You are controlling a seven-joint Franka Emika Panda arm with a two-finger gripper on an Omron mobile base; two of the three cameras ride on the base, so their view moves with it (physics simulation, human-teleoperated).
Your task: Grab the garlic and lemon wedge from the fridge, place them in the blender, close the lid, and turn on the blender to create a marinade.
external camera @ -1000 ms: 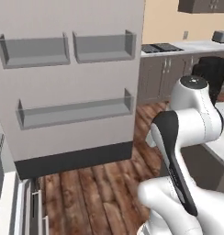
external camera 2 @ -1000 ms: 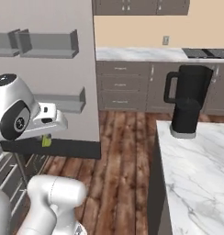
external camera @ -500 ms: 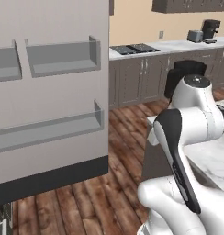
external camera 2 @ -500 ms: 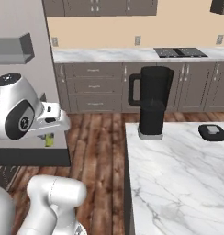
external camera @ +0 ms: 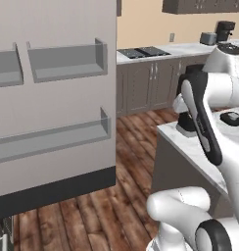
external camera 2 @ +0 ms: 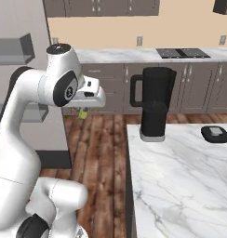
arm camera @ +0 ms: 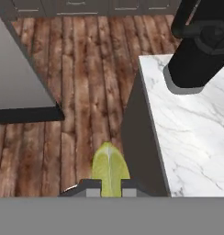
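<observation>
A yellow-green lemon wedge (arm camera: 109, 169) sits between my two dark fingertips (arm camera: 92, 188), with my gripper (arm camera: 109, 189) shut on it. From the right base view the gripper (external camera 2: 82, 110) hangs over the wood floor with the lemon wedge (external camera 2: 82, 113) under the hand, left of the blender. The blender (external camera 2: 155, 104) is a black jug with a loop handle, standing open-topped at the far left corner of the marble island (external camera 2: 180, 181); it also appears as the blender (arm camera: 201, 50). The black lid (external camera 2: 214, 133) lies on the marble to its right. The fridge door (external camera: 53, 98) with clear bins stands at left. The garlic is out of view.
Dark grey cabinets with a marble counter and a cooktop (external camera 2: 183, 53) run along the back wall. Wood floor (arm camera: 86, 92) lies between the fridge door (arm camera: 17, 78) and the island's edge (arm camera: 141, 137). A coffee machine (external camera: 224, 30) stands on the far counter.
The whole picture has shifted as the base turned toward the island, so the blender and lid now sit nearer the middle. The gripper stays shut on the lemon wedge.
</observation>
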